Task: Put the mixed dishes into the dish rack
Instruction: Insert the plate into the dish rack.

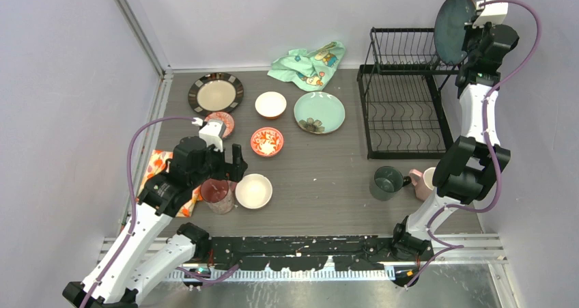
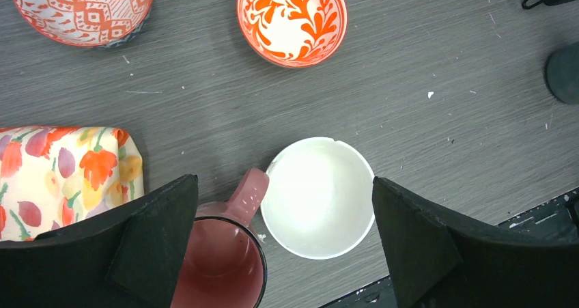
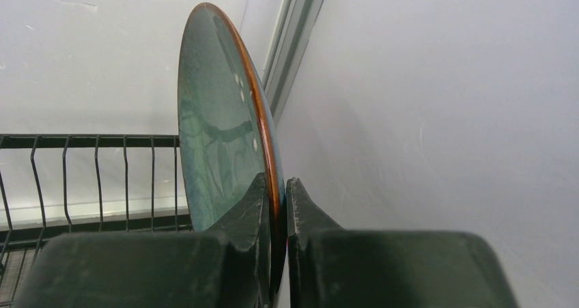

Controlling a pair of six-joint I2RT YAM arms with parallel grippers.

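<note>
Glaze is shining on the round dark blue-green ceramic plate (image 3: 218,117), an orange-brown line running round its rim. The right gripper (image 3: 276,185) is holding it upright at the upper right of the overhead frame, fingers (image 3: 246,212) clamped on either face of the rim, beside the right end of the slotted upper shelf of the black wire dish rack (image 1: 403,67); whether its lower edge is sitting in a slot I cannot tell. At lower left the left gripper (image 2: 285,205) is hovering, jaws spread wide, over a plain white round bowl (image 2: 318,197) and a glossy pink mug with a dark rim (image 2: 218,263), handle just beside the bowl. A folded orange floral cloth (image 2: 61,171) is lying left of them on the grey wood-grain table (image 2: 444,82).
</note>
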